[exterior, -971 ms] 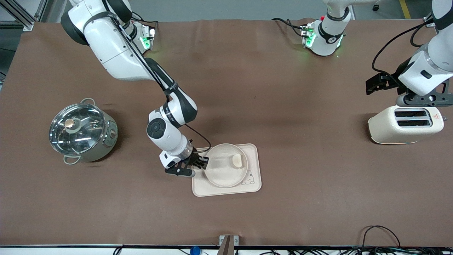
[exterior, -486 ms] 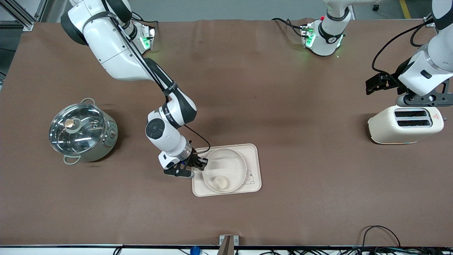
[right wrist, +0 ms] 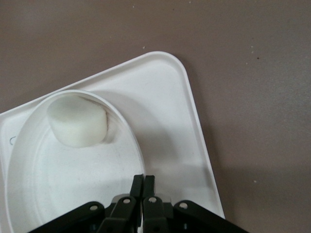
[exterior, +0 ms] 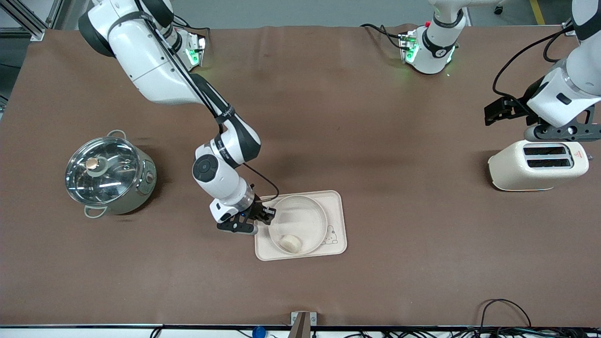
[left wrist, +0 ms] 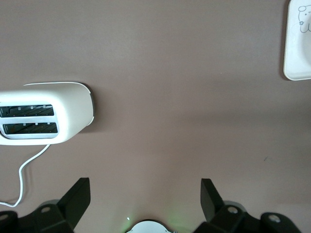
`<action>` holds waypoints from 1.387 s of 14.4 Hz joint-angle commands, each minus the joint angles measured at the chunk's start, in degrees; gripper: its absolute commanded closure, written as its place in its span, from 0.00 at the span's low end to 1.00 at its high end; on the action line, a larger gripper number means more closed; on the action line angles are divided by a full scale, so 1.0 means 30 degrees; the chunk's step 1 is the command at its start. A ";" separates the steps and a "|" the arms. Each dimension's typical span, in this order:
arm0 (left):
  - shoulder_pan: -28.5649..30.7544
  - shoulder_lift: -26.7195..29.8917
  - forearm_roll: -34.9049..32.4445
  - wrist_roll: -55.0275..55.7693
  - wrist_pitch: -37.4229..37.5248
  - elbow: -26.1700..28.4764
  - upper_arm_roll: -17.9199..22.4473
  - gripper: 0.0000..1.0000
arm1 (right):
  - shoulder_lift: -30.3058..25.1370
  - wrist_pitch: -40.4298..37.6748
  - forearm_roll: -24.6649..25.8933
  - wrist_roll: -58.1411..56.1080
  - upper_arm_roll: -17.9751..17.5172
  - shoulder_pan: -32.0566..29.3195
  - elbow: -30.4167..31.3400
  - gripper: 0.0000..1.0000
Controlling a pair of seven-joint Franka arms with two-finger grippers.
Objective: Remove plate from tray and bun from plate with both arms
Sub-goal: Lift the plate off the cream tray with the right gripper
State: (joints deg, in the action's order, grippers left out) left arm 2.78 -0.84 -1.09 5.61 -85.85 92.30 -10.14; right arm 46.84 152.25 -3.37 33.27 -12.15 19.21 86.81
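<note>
The round cream plate (exterior: 310,213) lies on the rectangular cream tray (exterior: 336,205) near the middle of the table. The pale bun (exterior: 290,243) lies in the plate, at the part of it nearest the front camera. My right gripper (exterior: 268,216) is shut on the plate's rim at the edge toward the right arm's end. In the right wrist view the fingers (right wrist: 144,180) pinch the rim of the plate (right wrist: 127,130), with the bun (right wrist: 77,121) inside it and the tray (right wrist: 170,111) under it. My left gripper (exterior: 500,112) hangs open and empty (left wrist: 146,194) above the table beside the toaster and waits.
A cream toaster (exterior: 537,164) stands at the left arm's end and also shows in the left wrist view (left wrist: 43,114). A steel pot with a glass lid (exterior: 110,176) stands at the right arm's end. A corner of the tray (left wrist: 297,43) shows in the left wrist view.
The bun has slid across the plate, from the edge toward the left arm's end to the part nearest the front camera. The right gripper has shifted slightly with the rim. The left arm is almost still.
</note>
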 commanded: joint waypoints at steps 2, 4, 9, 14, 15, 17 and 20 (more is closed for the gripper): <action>0.0041 0.0135 0.0246 -0.0258 -0.0125 0.0172 -0.0048 0.00 | -0.2338 0.0019 0.0157 0.0161 -0.0546 -0.0484 0.2640 1.00; 0.0041 0.0135 0.0246 -0.0258 -0.0125 0.0201 -0.0048 0.00 | -0.3272 0.0428 0.0157 0.0131 -0.0694 -0.0573 0.3985 1.00; 0.0041 0.0135 0.0246 -0.0258 -0.0125 0.0318 -0.0107 0.00 | -0.5735 0.4294 0.0157 0.0161 -0.1834 -0.0632 0.9404 1.00; -0.0134 0.0164 0.0246 0.0064 -0.0095 0.0318 -0.0195 0.00 | -0.7435 0.6874 0.0157 0.0161 -0.2920 -0.0778 1.3624 1.00; -0.0134 0.0164 0.0246 0.0093 -0.0095 0.0318 -0.0224 0.00 | -0.7641 0.7254 0.0157 0.0161 -0.3008 -0.0750 1.4182 1.00; -0.0105 0.0164 0.0246 0.0908 -0.0037 0.0318 -0.0662 0.00 | -0.7760 0.8074 0.0186 0.0131 -0.3155 -0.0720 1.5034 1.00; -0.0163 0.0019 0.0246 0.2958 -0.0095 0.0348 -0.1453 0.00 | -0.7760 0.8605 0.0186 0.0073 -0.3185 -0.0661 1.5681 1.00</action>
State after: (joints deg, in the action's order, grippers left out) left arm 2.30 -0.92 -1.08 11.06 -85.85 92.98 -13.21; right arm 26.05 177.00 -3.31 33.25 -20.49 18.70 130.44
